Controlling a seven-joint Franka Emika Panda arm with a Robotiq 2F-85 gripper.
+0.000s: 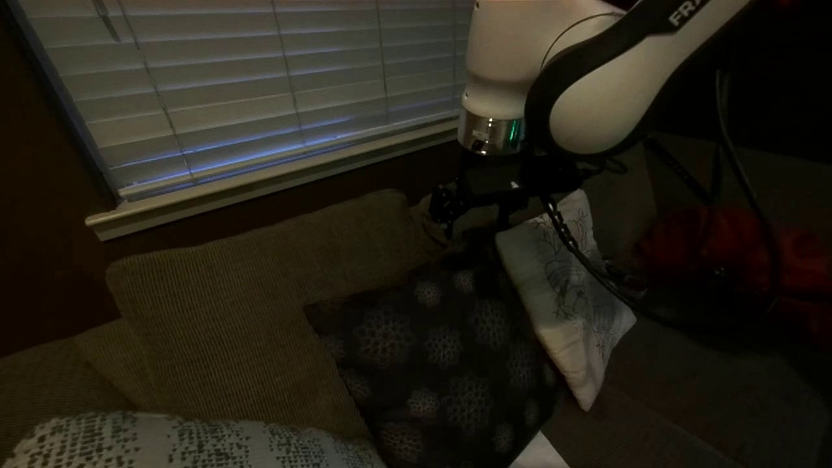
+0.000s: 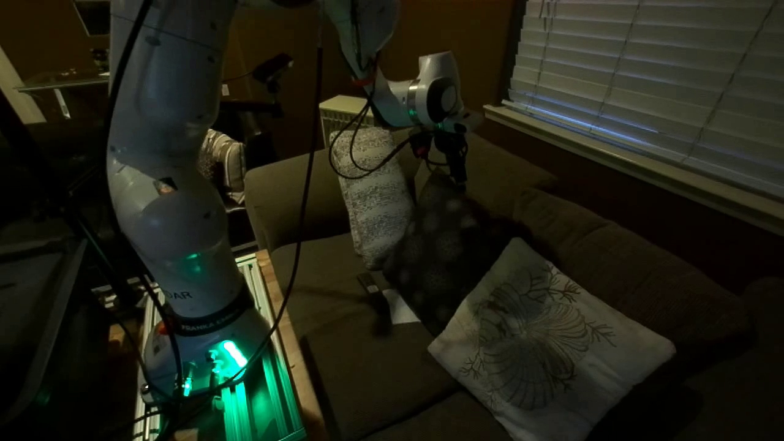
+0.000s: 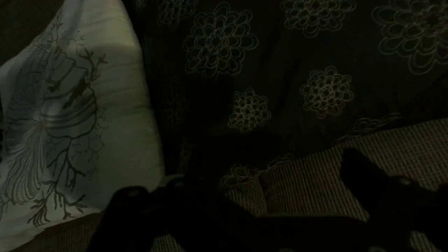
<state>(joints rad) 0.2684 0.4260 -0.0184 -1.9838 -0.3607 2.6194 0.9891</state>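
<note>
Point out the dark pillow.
In an exterior view, the dark pillow leans just right of centre against the sofa back, between speckled pillow and shell pillow, with the tool near its top.

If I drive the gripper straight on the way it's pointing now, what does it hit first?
Most likely the top edge of the dark flowered pillow below the gripper; depth is hard to judge in this dim light, so it could be the ribbed couch cushion behind the pillow instead.
</note>
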